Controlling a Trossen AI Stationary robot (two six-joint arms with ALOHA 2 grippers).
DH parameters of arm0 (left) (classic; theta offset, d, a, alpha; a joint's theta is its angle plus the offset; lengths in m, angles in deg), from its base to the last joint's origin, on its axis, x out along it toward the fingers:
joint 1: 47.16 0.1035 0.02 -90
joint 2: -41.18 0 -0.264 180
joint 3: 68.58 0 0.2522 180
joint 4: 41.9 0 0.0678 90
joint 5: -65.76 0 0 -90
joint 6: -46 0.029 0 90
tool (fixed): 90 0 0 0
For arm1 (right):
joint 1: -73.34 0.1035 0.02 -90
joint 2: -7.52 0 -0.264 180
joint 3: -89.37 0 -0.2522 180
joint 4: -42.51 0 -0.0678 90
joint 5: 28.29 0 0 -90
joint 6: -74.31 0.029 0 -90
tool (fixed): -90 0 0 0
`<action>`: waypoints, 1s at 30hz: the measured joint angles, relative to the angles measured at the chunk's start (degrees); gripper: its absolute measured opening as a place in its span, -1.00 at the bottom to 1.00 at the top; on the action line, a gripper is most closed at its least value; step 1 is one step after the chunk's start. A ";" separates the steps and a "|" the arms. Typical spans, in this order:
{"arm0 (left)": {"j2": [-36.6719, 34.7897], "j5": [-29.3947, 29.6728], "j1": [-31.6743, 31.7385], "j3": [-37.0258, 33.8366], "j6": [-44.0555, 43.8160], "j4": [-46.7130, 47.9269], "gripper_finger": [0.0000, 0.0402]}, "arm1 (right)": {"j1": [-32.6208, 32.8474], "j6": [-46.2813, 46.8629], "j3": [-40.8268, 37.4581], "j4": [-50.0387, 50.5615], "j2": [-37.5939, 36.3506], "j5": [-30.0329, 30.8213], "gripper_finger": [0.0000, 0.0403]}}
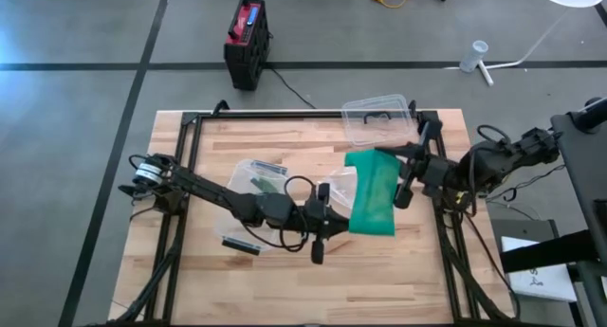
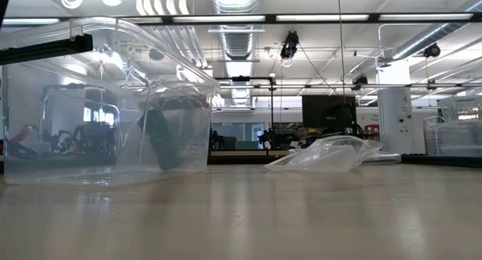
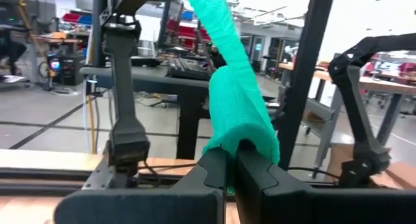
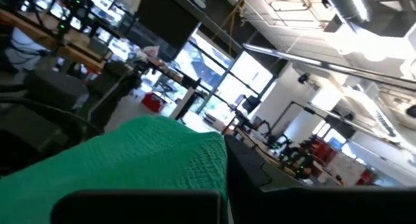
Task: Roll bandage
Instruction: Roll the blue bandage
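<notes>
Light wooden slatted table: near half bare, open room toward front edge. Green woven bandage strip stretched above table centre-right between both arms, clear of all edges. Clear plastic lidless box left of centre. Crumpled clear plastic bag centre-right. Left gripper clamped on the bandage's near end; right gripper pinched on far end.

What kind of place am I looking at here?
Probably a robotics lab or workshop: a wooden worktable with two mounted robot arms, exposed ceiling ducts, and workbenches crowded with equipment in the background.
</notes>
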 joint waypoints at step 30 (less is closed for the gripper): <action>-4.15 10.29 -6.49 -0.04 23.93 7.72 -1.00 | 1.04 19.07 0.03 24.82 -2.67 -3.16 -1.00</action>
